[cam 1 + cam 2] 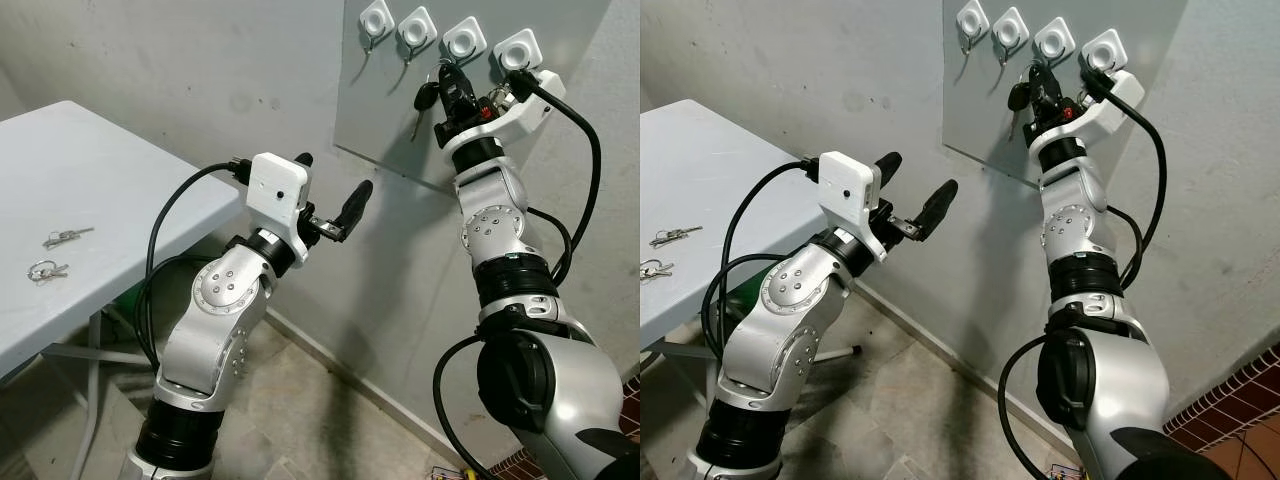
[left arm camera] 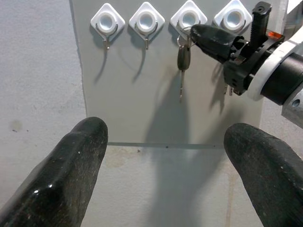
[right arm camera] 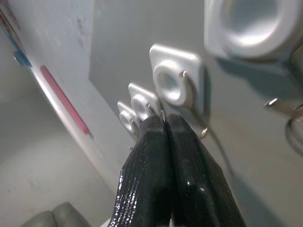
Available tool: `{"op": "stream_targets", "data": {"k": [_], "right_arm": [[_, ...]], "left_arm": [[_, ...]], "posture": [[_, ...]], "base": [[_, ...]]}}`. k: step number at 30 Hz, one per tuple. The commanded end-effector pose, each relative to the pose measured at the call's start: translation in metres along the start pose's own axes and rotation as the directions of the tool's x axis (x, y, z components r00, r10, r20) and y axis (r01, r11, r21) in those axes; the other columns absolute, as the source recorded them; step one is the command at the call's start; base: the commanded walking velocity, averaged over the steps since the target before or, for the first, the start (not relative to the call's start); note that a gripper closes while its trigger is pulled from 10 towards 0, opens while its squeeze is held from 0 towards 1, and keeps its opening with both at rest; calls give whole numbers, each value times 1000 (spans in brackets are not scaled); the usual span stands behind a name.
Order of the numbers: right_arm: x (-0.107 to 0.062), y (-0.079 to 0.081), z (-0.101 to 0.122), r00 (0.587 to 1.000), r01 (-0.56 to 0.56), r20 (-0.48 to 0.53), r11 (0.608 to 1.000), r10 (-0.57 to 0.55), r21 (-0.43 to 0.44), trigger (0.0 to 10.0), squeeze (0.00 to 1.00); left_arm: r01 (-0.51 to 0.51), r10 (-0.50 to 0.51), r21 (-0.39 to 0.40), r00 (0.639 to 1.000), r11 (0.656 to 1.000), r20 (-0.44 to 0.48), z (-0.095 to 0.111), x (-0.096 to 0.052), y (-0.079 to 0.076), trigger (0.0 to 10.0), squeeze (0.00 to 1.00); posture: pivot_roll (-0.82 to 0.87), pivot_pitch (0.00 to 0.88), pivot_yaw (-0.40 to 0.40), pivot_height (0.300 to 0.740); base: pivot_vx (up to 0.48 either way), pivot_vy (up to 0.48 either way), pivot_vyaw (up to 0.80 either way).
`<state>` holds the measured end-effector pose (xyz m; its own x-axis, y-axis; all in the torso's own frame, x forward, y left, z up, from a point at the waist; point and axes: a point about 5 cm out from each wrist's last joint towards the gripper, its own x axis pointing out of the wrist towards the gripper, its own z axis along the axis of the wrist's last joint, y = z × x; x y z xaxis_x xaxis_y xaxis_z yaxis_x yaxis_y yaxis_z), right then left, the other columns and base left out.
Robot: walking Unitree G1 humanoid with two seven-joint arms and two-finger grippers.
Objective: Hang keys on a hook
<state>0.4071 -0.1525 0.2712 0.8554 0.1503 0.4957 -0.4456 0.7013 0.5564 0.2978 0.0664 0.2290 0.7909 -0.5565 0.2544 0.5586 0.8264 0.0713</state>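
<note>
Four white hooks sit in a row on a grey wall panel (image 1: 480, 130). A black-headed key (image 1: 424, 98) dangles by its ring at the third hook (image 1: 464, 40). My right gripper (image 1: 447, 72) is raised to that hook, fingers (image 3: 163, 142) pressed together with a sliver of the key ring (image 3: 162, 113) at their tips. I cannot tell whether the ring rests on the hook's prong. My left gripper (image 1: 335, 185) hovers open and empty at mid height, short of the wall and pointing at the panel. In the left wrist view the key (image 2: 183, 57) hangs below the third hook (image 2: 188, 18).
A grey folding table (image 1: 120, 170) stands at my left, with two more key sets (image 1: 66, 237) (image 1: 45, 270) lying on it. The first and second hooks (image 1: 376, 18) (image 1: 417, 27) (image 1: 518, 48) are bare; keys hang on the fourth. The tiled floor (image 1: 300, 410) lies below.
</note>
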Motion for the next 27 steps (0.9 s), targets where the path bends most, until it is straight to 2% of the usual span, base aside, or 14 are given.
{"op": "stream_targets", "data": {"k": [1, 5, 27], "right_arm": [[3, 2, 7, 999, -17, 34, 1000, 17, 14, 10000, 0], [3, 4, 8, 998, -42, 50, 999, 40, 31, 10000, 0], [0, -9, -4, 998, 66, -12, 997, -65, 51, 10000, 0]], "left_arm": [[-3, 3, 4, 1000, 1000, 2, 2, 0, 0, 10000, 0], [-4, 4, 3, 1000, 1000, 3, 2, 0, 0, 10000, 0], [-17, 17, -4, 1000, 1000, -1, 2, -1, 1, 10000, 0]], "posture": [[64, 0, 4, 740], [64, 0, 4, 740], [68, 0, 2, 740]], "base": [[0, 0, 0], [0, 0, 0], [0, 0, 0]]}}
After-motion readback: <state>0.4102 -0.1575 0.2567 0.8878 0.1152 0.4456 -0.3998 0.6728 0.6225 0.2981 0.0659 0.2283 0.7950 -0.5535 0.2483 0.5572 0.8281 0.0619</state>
